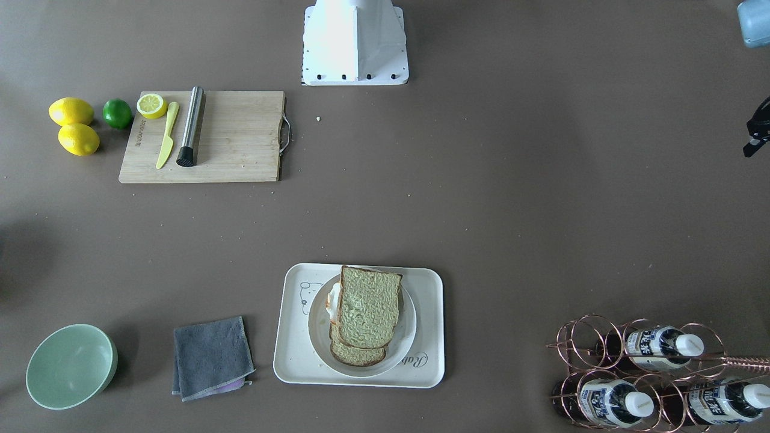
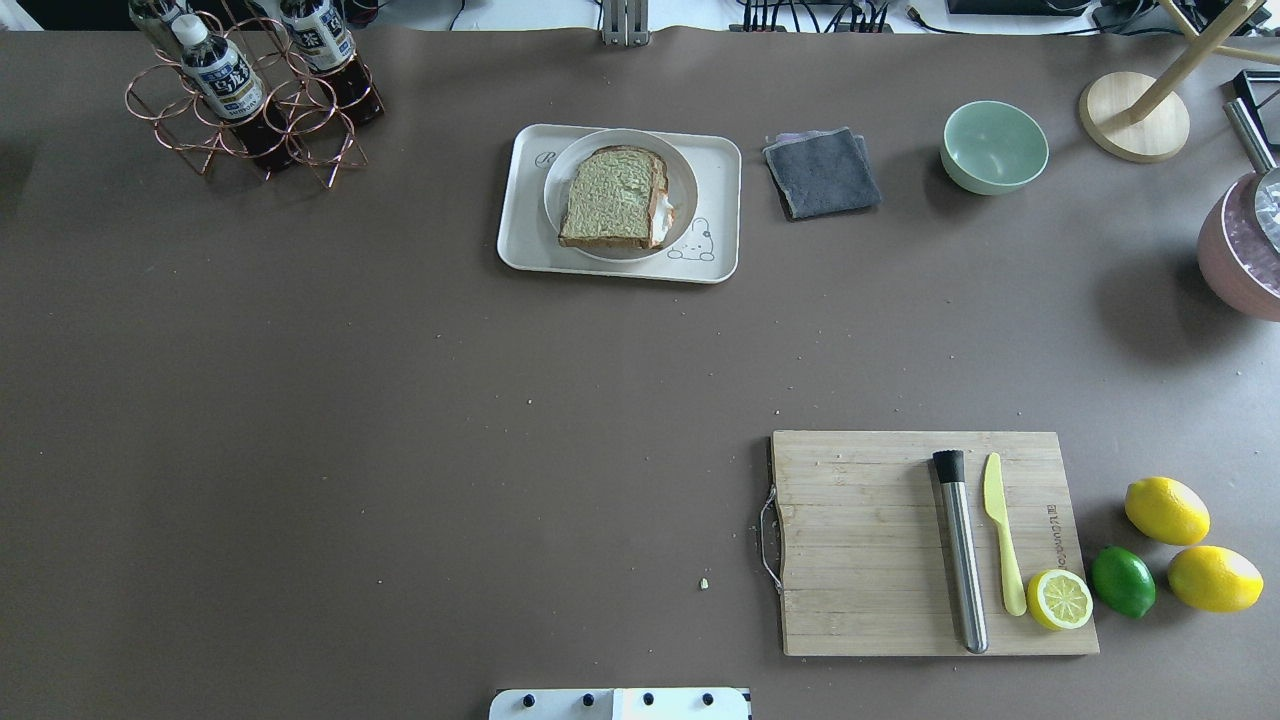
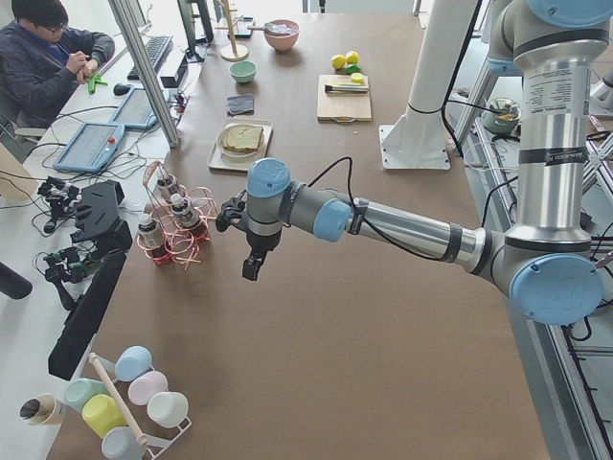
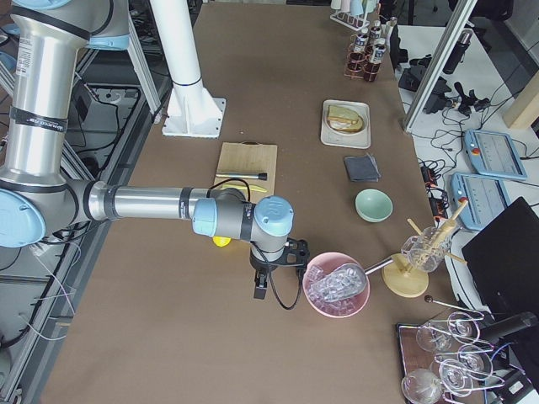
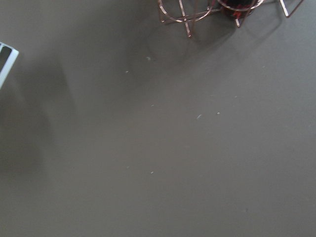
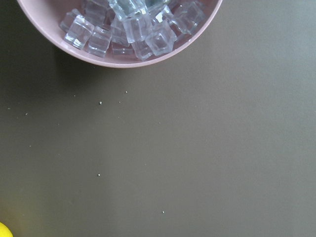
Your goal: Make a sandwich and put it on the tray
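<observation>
The sandwich (image 1: pixel 367 313) lies stacked on a round white plate (image 1: pixel 317 337) that sits on the cream tray (image 1: pixel 289 361). Two greenish-tan bread slices are offset, and the white egg (image 1: pixel 332 300) peeks out at one side. The sandwich also shows in the overhead view (image 2: pixel 612 195) on the tray (image 2: pixel 520 245). My left gripper (image 3: pixel 251 268) hangs above bare table near the bottle rack, far from the tray. My right gripper (image 4: pixel 259 290) hangs beside the pink ice bowl. I cannot tell whether either is open or shut. Neither holds anything that I can see.
A wooden cutting board (image 2: pixel 860 540) holds a steel muddler (image 2: pixel 960 550), a yellow knife (image 2: pixel 1003 535) and a lemon half (image 2: pixel 1060 600). Lemons (image 2: pixel 1166 510) and a lime (image 2: pixel 1122 581) lie beside it. There are also a grey cloth (image 2: pixel 822 172), green bowl (image 2: pixel 994 147), bottle rack (image 2: pixel 250 90) and pink ice bowl (image 4: pixel 336 284).
</observation>
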{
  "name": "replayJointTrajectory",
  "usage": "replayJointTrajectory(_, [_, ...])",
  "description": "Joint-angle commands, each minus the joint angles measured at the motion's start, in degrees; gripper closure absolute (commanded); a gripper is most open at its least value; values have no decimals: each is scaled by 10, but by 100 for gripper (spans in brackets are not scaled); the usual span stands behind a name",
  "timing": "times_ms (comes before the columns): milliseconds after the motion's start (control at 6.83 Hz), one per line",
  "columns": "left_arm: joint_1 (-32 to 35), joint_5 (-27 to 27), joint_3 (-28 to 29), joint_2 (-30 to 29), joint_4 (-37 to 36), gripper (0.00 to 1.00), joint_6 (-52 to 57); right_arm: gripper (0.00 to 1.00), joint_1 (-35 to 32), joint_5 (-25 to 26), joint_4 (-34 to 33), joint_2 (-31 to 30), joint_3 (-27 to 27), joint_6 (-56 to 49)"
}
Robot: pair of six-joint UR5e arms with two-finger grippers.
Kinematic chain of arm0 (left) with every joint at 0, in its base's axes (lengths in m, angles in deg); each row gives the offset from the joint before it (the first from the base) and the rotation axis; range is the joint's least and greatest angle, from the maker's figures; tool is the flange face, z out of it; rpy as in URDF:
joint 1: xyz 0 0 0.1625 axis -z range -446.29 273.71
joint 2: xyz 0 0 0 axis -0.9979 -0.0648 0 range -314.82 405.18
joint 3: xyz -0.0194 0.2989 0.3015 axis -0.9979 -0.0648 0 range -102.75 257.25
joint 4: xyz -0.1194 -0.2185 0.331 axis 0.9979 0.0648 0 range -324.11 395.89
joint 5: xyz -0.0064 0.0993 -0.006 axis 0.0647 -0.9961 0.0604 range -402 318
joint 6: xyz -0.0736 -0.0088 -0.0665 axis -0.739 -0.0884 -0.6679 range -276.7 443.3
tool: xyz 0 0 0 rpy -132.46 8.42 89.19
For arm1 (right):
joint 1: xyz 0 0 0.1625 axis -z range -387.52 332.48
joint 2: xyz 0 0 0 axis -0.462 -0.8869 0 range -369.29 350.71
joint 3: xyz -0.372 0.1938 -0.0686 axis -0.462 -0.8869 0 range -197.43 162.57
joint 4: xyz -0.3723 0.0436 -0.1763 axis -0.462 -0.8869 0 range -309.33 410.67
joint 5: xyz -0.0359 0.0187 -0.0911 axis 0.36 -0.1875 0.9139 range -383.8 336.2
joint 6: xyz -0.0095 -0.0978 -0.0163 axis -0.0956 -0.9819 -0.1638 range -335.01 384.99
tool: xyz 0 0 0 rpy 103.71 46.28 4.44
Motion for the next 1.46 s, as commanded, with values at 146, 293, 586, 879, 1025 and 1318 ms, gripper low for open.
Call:
replayJointTrajectory(146, [80, -1, 69, 34, -37, 2, 129, 0, 0, 0, -3, 1, 3, 9])
replayJointTrajectory(293, [82, 2, 82, 60, -25, 2, 126, 0, 0, 0, -3, 1, 3, 8])
replayJointTrajectory(586, [85, 4, 77, 62, -22, 2, 120, 0, 0, 0, -3, 1, 3, 6])
replayJointTrajectory(879, [84, 30, 76, 64, -17, 2, 18, 0, 0, 0, -3, 2, 4, 5])
replayJointTrajectory(1025, [84, 30, 77, 65, -15, 2, 16, 0, 0, -1, -3, 2, 4, 5])
replayJointTrajectory(1318, [84, 30, 78, 66, -15, 2, 16, 0, 0, 0, -3, 2, 4, 5])
